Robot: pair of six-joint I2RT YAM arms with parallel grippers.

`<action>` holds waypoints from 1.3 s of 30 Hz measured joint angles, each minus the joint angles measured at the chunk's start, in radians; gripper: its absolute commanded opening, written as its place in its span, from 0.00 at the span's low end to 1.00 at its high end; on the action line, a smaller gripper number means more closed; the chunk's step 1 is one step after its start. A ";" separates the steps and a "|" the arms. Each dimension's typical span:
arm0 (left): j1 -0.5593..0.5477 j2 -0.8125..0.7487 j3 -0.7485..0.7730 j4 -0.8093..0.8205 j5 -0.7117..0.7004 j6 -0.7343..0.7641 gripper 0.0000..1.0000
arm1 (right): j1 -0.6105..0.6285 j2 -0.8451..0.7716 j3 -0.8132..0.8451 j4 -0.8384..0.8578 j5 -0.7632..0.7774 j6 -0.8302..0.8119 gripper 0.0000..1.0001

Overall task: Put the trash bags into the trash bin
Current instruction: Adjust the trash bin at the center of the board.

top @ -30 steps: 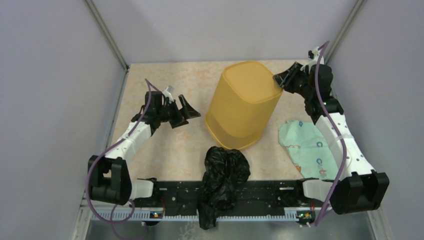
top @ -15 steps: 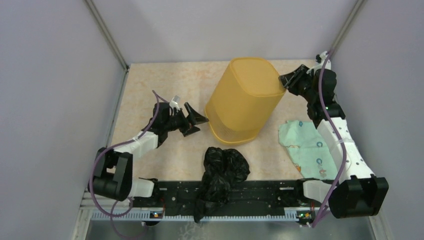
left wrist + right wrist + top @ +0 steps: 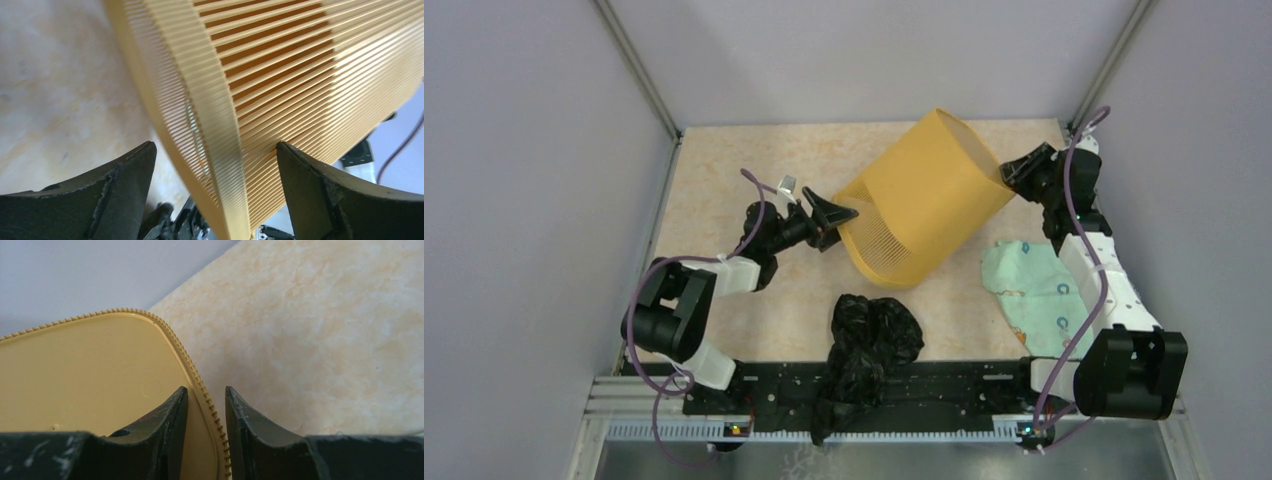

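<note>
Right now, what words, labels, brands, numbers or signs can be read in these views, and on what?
No text can be read in any view.
The trash bin: plain yellow plastic with slots, no label.
The pale green cloth: small blue and orange marks, too small to tell whether they are letters.
The trash bag: plain black, no print.

I see the mustard-yellow trash bin [image 3: 929, 195] tilted, slotted rim lowest, and the crumpled glossy black trash bag [image 3: 869, 345] heaped just before it.

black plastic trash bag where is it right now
In the top view, the crinkled black plastic trash bag lies centred at the near edge, draped over the base rail, below the tilted mustard-yellow plastic bin.
</note>
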 measured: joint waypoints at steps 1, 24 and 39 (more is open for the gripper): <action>-0.003 0.006 0.008 0.021 -0.002 -0.013 0.76 | -0.001 0.002 -0.007 -0.001 0.005 0.001 0.33; -0.010 0.159 0.705 -0.419 0.101 0.230 0.00 | 0.034 0.058 -0.037 -0.238 -0.121 -0.027 0.39; 0.017 0.272 1.316 -1.193 0.024 0.708 0.00 | 0.091 -0.040 0.005 -0.307 -0.103 -0.076 0.46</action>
